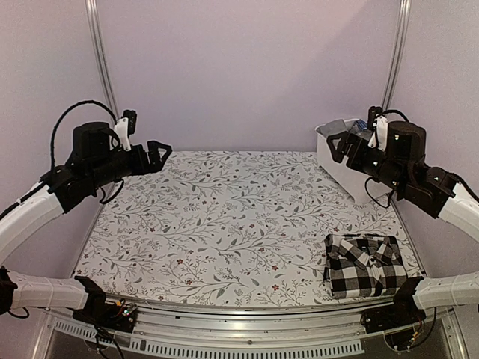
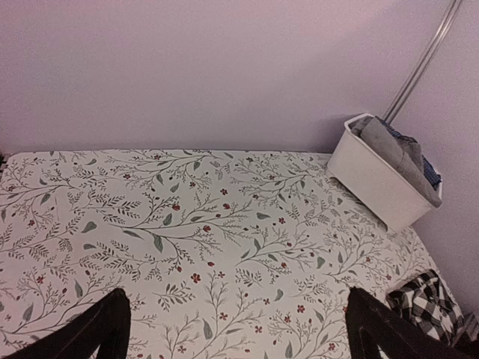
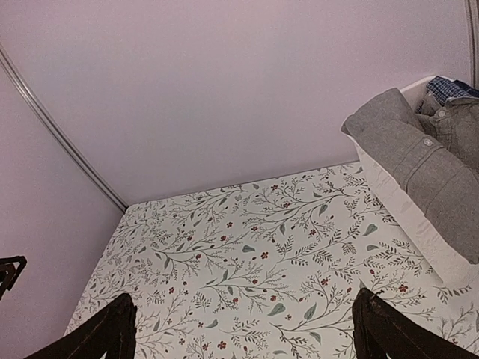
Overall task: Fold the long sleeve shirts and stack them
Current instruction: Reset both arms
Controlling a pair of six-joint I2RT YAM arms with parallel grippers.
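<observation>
blue patterned shirt [image 3: 449, 88] mostly hidden behind the grey cloth shirt [image 3: 419, 161] slumped over your white plastic bin [image 2: 374, 183], soft black-and-white check shirt [image 1: 364, 263] folded square near-right, left claw [image 1: 161, 155] and right claw [image 1: 338, 143] gaping wide, empty

A leaf-and-berry patterned cloth covers the desk [image 1: 224, 217]. At its near right corner lies a folded black-and-white check shirt [image 1: 364, 265], collar facing up. A white bin [image 1: 343, 170] sits at the far right corner with grey cloth showing over its rim. The left hand [image 1: 162, 155] hangs above the far left edge. The right hand [image 1: 338, 143] hangs beside the bin. Neither holds anything.
</observation>
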